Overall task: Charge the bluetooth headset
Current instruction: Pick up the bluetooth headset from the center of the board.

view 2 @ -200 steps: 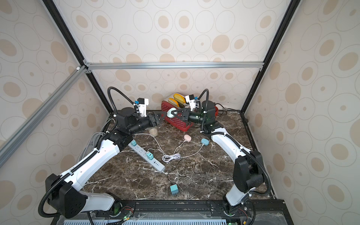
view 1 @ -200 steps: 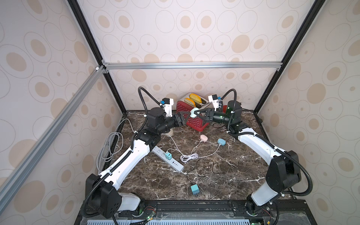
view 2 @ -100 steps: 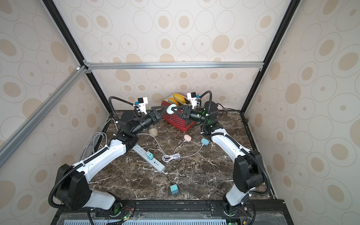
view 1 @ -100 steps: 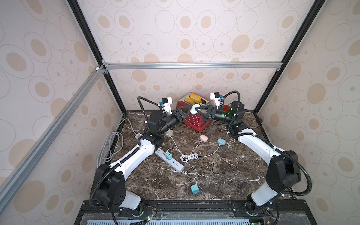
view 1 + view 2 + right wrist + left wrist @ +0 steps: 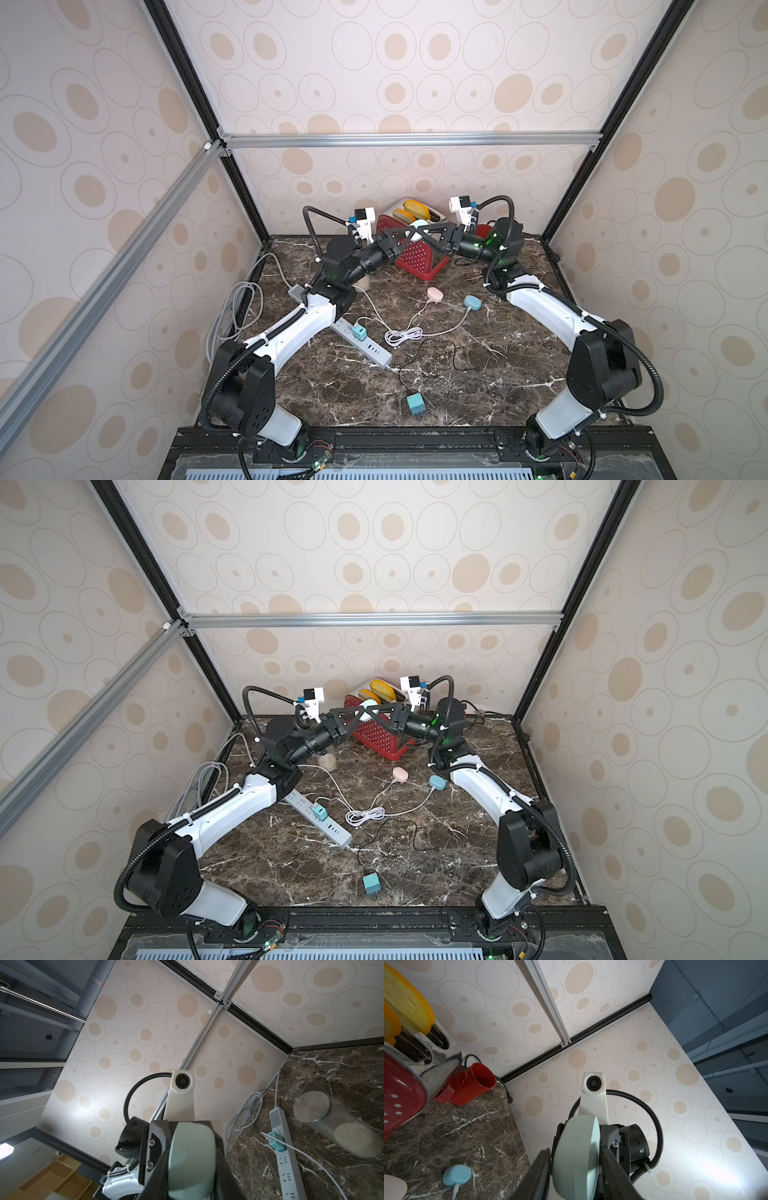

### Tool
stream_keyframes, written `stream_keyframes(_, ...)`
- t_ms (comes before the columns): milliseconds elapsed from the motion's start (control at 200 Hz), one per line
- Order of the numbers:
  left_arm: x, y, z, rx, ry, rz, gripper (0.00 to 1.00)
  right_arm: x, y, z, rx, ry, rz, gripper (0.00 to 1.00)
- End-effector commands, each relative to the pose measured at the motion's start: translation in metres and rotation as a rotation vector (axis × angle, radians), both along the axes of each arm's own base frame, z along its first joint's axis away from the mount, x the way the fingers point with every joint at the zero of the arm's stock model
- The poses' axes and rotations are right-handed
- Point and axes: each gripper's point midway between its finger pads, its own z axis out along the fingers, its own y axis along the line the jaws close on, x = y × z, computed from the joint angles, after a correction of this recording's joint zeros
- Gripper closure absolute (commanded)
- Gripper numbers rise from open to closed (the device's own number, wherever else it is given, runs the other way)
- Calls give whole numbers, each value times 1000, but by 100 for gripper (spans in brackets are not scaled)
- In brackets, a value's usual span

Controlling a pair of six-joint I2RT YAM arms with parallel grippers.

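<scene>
The dark brown marble tabletop [image 5: 478, 374] carries a red perforated plastic basket [image 5: 417, 259] at its back edge and a long white power strip [image 5: 365, 340] lying slantwise near the left arm. Above the basket the two arms meet nose to nose. The right gripper [image 5: 428, 232] is clamped narrow on a pale mint-green oval earbud case [image 5: 577, 1157], which hangs in the air, clear of the table. The left gripper [image 5: 409, 236] has its black fingers [image 5: 542, 1174] flanking the same case, close on both sides — whether they press it I cannot tell. A teal charger plug [image 5: 359, 332] sits in the strip, and its thin white cable [image 5: 403, 334] is coiled mid-table. Beyond the coil lie a pink oval case [image 5: 435, 293] and a blue oval case [image 5: 472, 302] — apart from each other, each with a white lead at it.
</scene>
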Motion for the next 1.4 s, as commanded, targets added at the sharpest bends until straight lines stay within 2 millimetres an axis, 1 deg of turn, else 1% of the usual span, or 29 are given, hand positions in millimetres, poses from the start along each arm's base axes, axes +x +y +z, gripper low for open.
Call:
stream_keyframes(0,-7,-7,26,-50,-57,-43,60,-2,5,8,32,-20,15,75)
stream_keyframes(105,-8,-8,30,-59,-70,-50,62,-3,7,7,40,-15,25,75)
stream_keyframes(205,-10,-8,31,-60,-77,-47,73,-4,9,8,47,-12,33,75)
stream_keyframes(275,-10,-7,33,-67,-88,-43,82,-5,8,9,47,-17,30,74)
stream_keyframes(336,-11,-6,33,-71,-90,-39,86,-5,8,8,42,-19,25,72)
stream_keyframes(401,-11,-5,34,-76,-92,-34,87,-4,7,6,33,-19,16,65)
stream_keyframes(471,-12,-2,37,-82,-101,-30,87,-3,4,5,26,-23,5,51)
stream_keyframes(501,-13,-1,39,-83,-108,-28,88,-2,3,4,23,-23,-1,47)
stream_keyframes(551,-13,1,41,-82,-115,-20,87,1,-2,2,17,-23,-20,42)
stream_keyframes(611,-13,4,43,-82,-126,-11,88,7,-12,-7,7,-1,-63,38)
stream_keyframes(671,-13,8,45,-78,-136,-2,88,8,-21,-13,-5,12,-92,35)
stream_keyframes(786,-11,13,42,-42,-145,17,89,1,-37,-32,-69,33,-148,34)
stream_keyframes(921,-8,15,29,7,-130,31,89,-16,-53,-43,-137,22,-207,33)
stream_keyframes(1042,-7,12,24,14,-121,8,90,-25,-54,-37,-126,4,-190,34)
stream_keyframes(1177,-9,8,18,15,-103,-22,90,-22,-49,-23,-77,-7,-149,35)
stream_keyframes(1262,-10,6,15,15,-91,-40,90,-19,-44,-17,-65,1,-123,42)
stream_keyframes(1397,-12,3,11,20,-78,-58,90,-15,-41,-10,-53,-6,-109,43)
